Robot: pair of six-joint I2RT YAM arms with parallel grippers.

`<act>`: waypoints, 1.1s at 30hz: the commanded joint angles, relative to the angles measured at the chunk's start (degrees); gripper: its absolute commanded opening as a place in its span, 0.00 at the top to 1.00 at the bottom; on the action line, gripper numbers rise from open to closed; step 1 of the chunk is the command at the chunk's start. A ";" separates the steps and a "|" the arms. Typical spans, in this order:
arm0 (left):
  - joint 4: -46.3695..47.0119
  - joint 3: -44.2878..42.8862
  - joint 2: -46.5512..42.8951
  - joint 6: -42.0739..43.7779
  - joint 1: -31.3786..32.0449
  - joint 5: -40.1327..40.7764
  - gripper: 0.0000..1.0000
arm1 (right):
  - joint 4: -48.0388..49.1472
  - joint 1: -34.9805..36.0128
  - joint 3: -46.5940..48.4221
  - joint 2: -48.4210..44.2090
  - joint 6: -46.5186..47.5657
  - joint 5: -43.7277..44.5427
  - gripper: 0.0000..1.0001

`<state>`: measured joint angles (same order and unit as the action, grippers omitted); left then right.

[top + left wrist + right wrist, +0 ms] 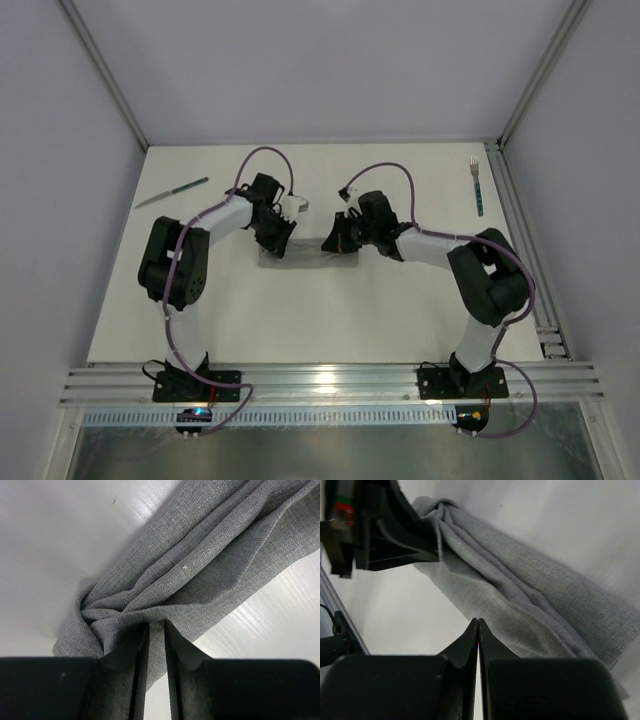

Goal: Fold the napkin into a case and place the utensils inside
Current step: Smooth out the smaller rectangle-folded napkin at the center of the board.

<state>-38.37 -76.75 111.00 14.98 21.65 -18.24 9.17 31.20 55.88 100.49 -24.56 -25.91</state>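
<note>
Right now I see the plain grey soft fabric napkin [308, 255] lying on the white desk [330, 320], midway between the two arms. It is gathered into a long narrow strip with several lengthwise folds. The end nearest the left arm is bunched into a tight knot of creases, and the other end lies flatter and wider.

My left fingers [146, 635] sit at that bunched end, tips down against the cloth. They stand slightly parted, with a thin slot between them. Through the slot I see grey fabric higher up and bare desk lower down, and I cannot tell whether a fold is pinched there or the cloth simply lies beneath them.

My right fingers [478, 630] are pressed flat together with nothing between them. Their tips are poised at the near long edge of the strip, toward its flatter end.

Both utensils lie well apart from the napkin. The slim knife with the dark teal handle and silver blade [172, 192] rests at a slant on the far left of the desk. The matching slim fork with teal handle and silver tines [477, 187] lies on the far right, beside the metal rail [520, 230], tines pointing away from the arm bases
</note>
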 commanded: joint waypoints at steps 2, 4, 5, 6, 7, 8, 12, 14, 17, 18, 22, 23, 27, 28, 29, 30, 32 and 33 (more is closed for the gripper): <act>-1.53 -2.52 -0.17 -1.36 -0.20 -1.45 0.79 | 5.42 -0.88 5.46 4.62 -2.25 -2.21 0.97; -1.71 -2.96 0.00 -1.27 -0.38 -1.45 0.79 | 6.03 -0.97 6.08 7.00 -2.51 -1.95 0.97; -2.06 -3.05 0.09 -1.36 -0.38 -1.53 0.79 | 6.30 -1.05 6.00 7.70 -2.86 -1.51 0.97; -2.06 -3.05 0.18 -1.36 -0.47 -1.36 0.79 | 6.47 -1.32 5.82 8.66 -2.95 -0.99 0.97; -2.15 -3.05 0.27 -1.27 -0.55 -1.36 0.79 | 6.48 -1.40 5.73 9.11 -2.95 0.06 0.97; -2.23 -3.05 0.18 -1.18 -0.56 -1.36 0.79 | 6.56 -1.58 5.30 9.55 -3.13 0.33 0.97; -2.76 -3.67 -0.26 -1.01 -0.56 -3.19 0.77 | 8.85 -3.07 3.98 11.83 -6.02 0.42 0.97; -2.94 -4.98 -0.61 -1.71 -0.56 -4.17 0.74 | 8.76 -4.04 4.41 14.11 -7.17 -0.01 0.97; -2.15 -7.00 -0.70 -3.11 -0.56 -4.44 0.69 | 7.09 -4.13 5.64 15.96 -7.26 0.07 0.97; -1.89 -7.44 -0.61 -3.12 -0.56 -4.44 0.68 | 7.09 -4.13 5.82 16.14 -7.43 -0.10 0.97; 0.31 -7.36 -0.35 -2.42 -0.47 -1.21 0.66 | 6.74 -4.13 5.91 15.88 -7.35 -0.19 0.97; 0.49 -7.10 0.26 -2.33 -0.47 -0.14 0.66 | 6.65 -4.22 6.00 15.71 -7.26 -0.11 0.97; 0.75 -6.40 3.34 -1.36 -0.47 7.41 0.68 | 6.39 -4.13 6.26 15.44 -7.00 -0.45 0.97; 1.19 -6.31 3.95 -1.45 -0.55 9.69 0.70 | 6.30 -4.22 6.35 15.35 -7.00 -0.46 0.97; 1.28 -6.22 5.09 -1.62 -0.56 10.58 0.70 | 6.21 -4.13 6.35 15.09 -6.74 -0.37 0.97; 1.37 -6.13 5.63 -1.71 -0.56 11.29 0.71 | 5.78 -4.48 6.26 14.48 -6.47 -0.37 0.97; 2.16 -5.78 6.51 -1.89 -0.56 13.23 0.73 | 5.42 -5.01 5.56 13.60 -6.12 -0.19 0.97; 2.42 -5.52 7.29 -1.97 -0.56 13.49 0.74 | 5.51 -5.44 5.12 13.07 -5.86 -0.19 0.96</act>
<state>-37.82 -83.20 115.61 13.23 21.63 -10.96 16.23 26.76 60.86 115.39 -31.81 -27.81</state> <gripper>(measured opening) 0.266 0.033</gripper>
